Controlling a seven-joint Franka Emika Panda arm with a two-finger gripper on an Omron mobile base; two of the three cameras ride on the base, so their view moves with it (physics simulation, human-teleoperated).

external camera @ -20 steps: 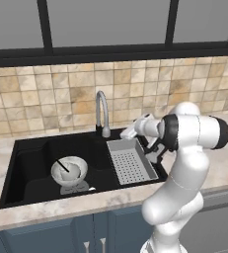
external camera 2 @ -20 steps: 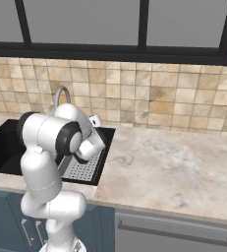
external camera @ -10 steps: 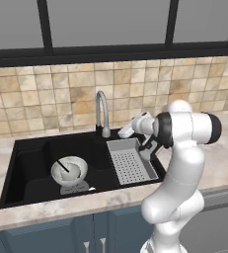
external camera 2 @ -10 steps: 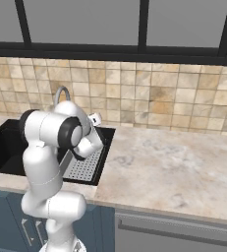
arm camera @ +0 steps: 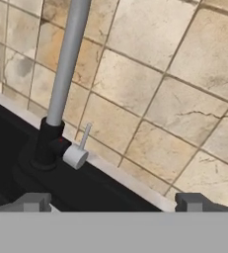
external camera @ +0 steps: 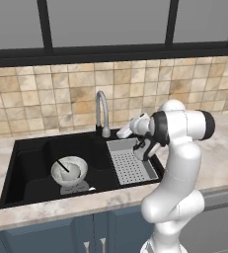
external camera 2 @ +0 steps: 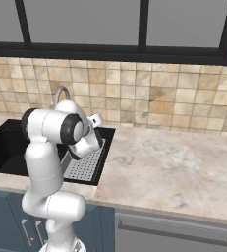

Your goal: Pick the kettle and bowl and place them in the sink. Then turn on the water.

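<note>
Bowl (external camera: pixel 69 171) and kettle (external camera: pixel 70 170) sit lower left in the sink (external camera: pixel 31 155). Gripper (arm camera: pixel 113 203), spread wide and empty, faces the faucet (arm camera: pixel 63 74); it could slide past the small lever (arm camera: pixel 79 152).

Lighting even and diffuse throughout, rendered, source not discernible. No glare. Soft shadow beneath the bowl (external camera: pixel 69 171). Slight softness in all views; no edge distortion.

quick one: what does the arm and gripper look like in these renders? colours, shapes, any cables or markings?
The arm is glossy white, built of fat rounded tubular links with dark, near-black bands at the joints. No cables or markings are visible. The gripper is a white hand with two small fingers; in the hand view the fingertips are blocky and dark grey.
</note>
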